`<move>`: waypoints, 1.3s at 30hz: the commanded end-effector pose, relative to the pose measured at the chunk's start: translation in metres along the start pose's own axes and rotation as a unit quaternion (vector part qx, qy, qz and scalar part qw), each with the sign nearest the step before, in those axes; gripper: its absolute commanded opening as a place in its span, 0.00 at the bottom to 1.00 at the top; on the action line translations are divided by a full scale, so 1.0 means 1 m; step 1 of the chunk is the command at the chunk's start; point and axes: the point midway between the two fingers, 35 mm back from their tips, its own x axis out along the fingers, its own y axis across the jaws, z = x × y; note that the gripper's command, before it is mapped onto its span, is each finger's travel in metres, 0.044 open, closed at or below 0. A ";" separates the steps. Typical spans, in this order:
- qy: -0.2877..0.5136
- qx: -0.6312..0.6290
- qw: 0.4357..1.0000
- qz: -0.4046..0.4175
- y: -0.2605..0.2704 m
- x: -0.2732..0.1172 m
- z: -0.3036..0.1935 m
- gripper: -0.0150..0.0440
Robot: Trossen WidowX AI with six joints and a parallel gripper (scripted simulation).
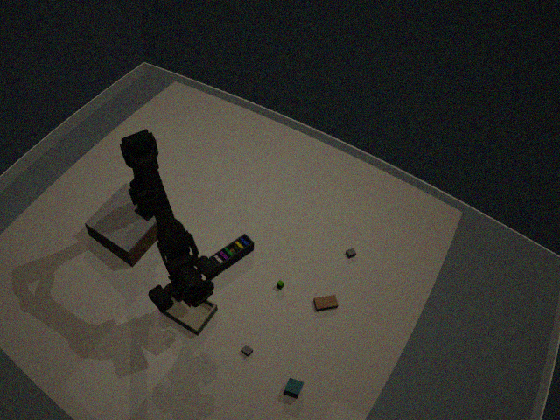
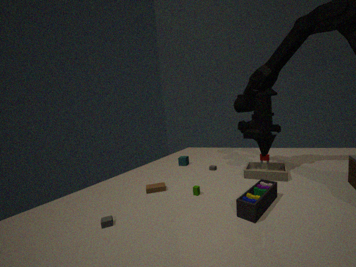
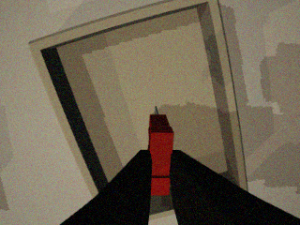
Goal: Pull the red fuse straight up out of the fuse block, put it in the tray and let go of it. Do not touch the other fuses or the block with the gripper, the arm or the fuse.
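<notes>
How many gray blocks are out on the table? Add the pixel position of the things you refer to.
2 gray blocks: one [image 1: 246, 350] [image 2: 212, 167] near the tray [image 1: 197, 331] [image 2: 266, 174] [image 3: 238, 136], another [image 1: 351, 253] [image 2: 107, 221] beyond the brown block [image 1: 325, 303] [image 2: 156, 187]. The arm may hide more.

The place looks like a bare test bench for robot work, as in a lab. Around the tray [image 1: 206, 320] [image 2: 266, 174] [image 3: 225, 108] the signs are these: a black robot arm [image 1: 169, 230] [image 2: 283, 54] reaches over it, and a fuse block [image 1: 234, 254] [image 2: 260, 205] with coloured fuses stands near it. Small plain blocks, among them a teal one [image 1: 293, 388] [image 2: 183, 161] and a green one [image 1: 280, 284] [image 2: 196, 190], lie apart from the tray on a pale top [image 1: 289, 180] [image 2: 114, 244]. Plain dark walls [image 2: 86, 86] rise beyond the tray.
</notes>
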 end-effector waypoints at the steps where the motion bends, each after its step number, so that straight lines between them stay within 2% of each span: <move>1: 0.002 -0.001 1.000 0.000 0.000 0.006 -0.002 0.25; 7: 0.002 -0.001 1.000 0.000 0.000 0.013 -0.002 0.25; 20: 0.001 0.000 1.000 0.000 0.000 0.008 -0.001 0.81; 24: 0.002 -0.001 1.000 0.000 0.000 -0.027 -0.002 0.81; 39: 0.003 -0.002 1.000 0.001 0.000 -0.026 -0.002 0.81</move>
